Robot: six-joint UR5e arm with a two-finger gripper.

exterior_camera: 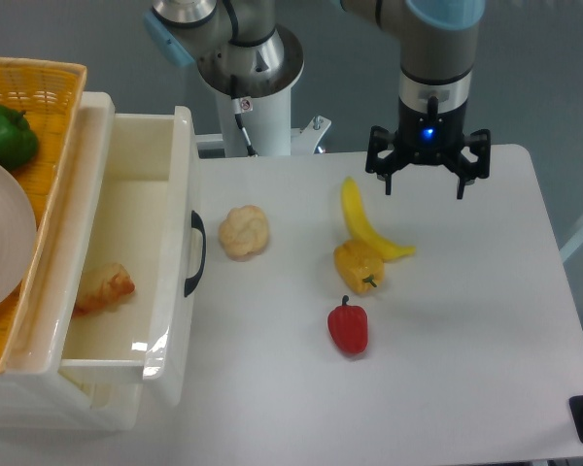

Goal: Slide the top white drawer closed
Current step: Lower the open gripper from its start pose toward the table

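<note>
The top white drawer [126, 194] stands pulled far out of the cabinet at the left. Its black curved handle [194, 254] faces the middle of the table. A browned piece of food [104, 288] lies inside it. My gripper [424, 184] hangs over the far right part of the table, well to the right of the drawer. Its fingers [388, 178] are spread apart with nothing between them.
A woven yellow basket [49, 83] on the cabinet holds a green pepper [5, 136] and a white plate [0, 233]. On the table lie a pale bun-like item [244, 231], a banana [361, 221], a yellow pepper [359, 264] and a red pepper [349, 327].
</note>
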